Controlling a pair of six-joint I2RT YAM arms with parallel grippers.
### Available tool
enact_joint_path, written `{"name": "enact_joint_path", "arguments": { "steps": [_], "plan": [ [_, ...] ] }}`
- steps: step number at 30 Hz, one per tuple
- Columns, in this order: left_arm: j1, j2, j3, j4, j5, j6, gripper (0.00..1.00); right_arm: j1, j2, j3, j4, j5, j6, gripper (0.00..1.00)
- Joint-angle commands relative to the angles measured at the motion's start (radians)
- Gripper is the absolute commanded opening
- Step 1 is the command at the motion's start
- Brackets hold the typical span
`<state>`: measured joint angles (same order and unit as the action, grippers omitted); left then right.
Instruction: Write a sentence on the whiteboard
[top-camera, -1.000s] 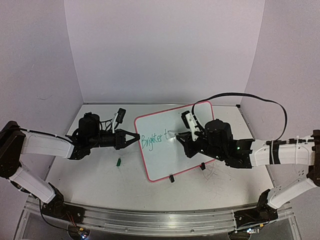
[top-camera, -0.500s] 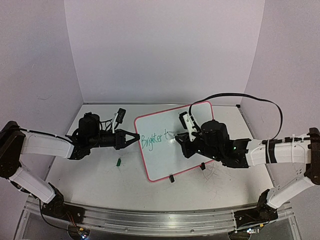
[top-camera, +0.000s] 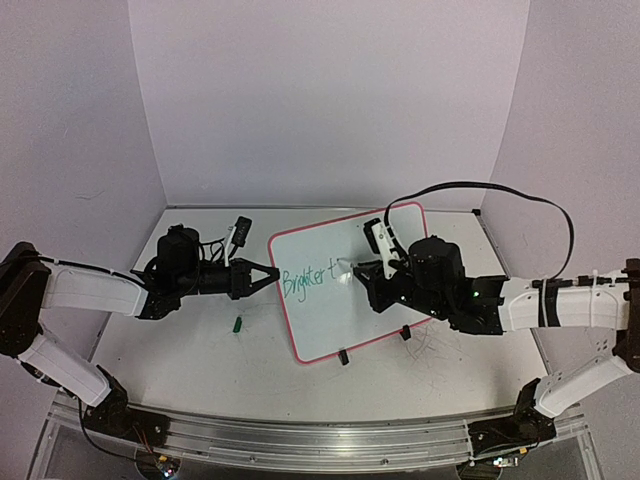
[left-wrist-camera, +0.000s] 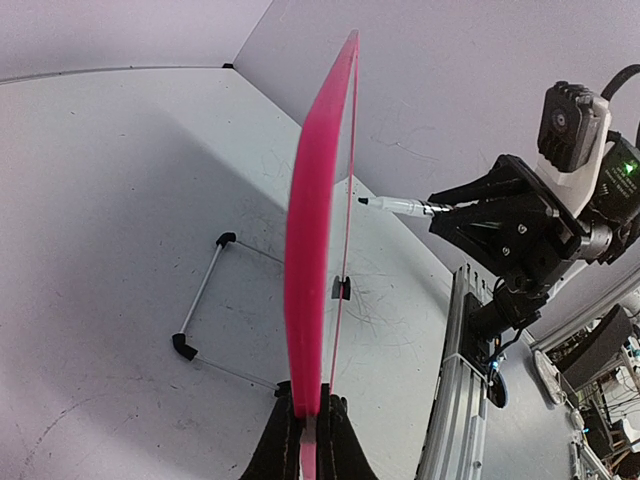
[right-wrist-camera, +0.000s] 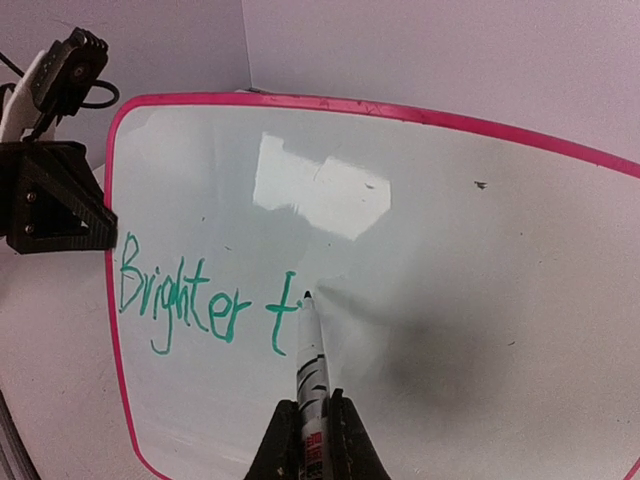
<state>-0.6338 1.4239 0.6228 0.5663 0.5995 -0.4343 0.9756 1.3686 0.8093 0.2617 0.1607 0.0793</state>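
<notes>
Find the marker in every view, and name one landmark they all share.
Top external: marker at centre, tip at the whiteboard.
Left wrist: marker right of centre, pointing at the edge-on board.
Right wrist: marker bottom centre, tip just right of the green writing.
Shared landmark: the whiteboard's pink frame.

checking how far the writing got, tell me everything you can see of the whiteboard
The whiteboard is a small glossy white rectangle with rounded corners and a thin pink frame, propped up on a wire stand with black feet. Green handwriting on it reads "Brighter t". The left gripper clamps its left edge; the marker in the right gripper has its tip at the surface beside the "t".
</notes>
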Motion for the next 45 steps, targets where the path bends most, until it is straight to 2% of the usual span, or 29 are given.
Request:
{"name": "enact_joint_path", "arguments": {
  "steps": [1, 45],
  "plan": [
    [0.001, -0.029, 0.042, -0.008, -0.009, 0.028, 0.0, -0.002, 0.01, 0.009, 0.016, -0.034, 0.017, 0.0],
    [0.002, -0.026, 0.047, -0.017, -0.009, 0.036, 0.0, -0.001, 0.039, 0.01, -0.029, 0.005, 0.043, 0.0]
  ]
}}
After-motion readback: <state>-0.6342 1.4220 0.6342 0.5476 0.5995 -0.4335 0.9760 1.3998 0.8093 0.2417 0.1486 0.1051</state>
